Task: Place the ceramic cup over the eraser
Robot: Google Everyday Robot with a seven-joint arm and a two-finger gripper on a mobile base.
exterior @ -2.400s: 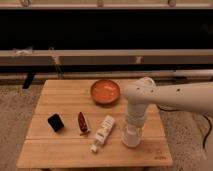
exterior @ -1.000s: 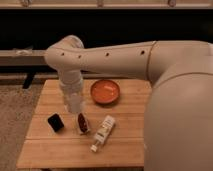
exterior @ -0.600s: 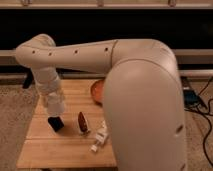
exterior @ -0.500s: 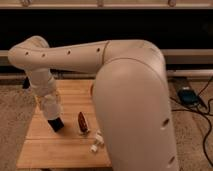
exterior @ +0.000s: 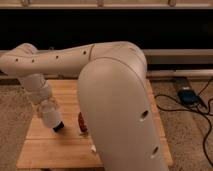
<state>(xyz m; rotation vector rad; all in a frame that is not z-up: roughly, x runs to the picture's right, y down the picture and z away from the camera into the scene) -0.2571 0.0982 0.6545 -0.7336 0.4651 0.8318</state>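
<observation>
Gripper (exterior: 49,111) sits at the low end of the arm over the left half of the light wooden slatted table (exterior: 55,150), clamped on the small plain white tapered ceramic cup (exterior: 51,119), which hangs tilted with its mouth down and to the right. Small black rounded-corner block eraser (exterior: 59,127) shows just at the cup's lower-right rim, but well below the cup; the cup is not yet squarely over it. Dark reddish-brown elongated object (exterior: 81,122) lies near on the right; speckled carpet (exterior: 185,130) around.
</observation>
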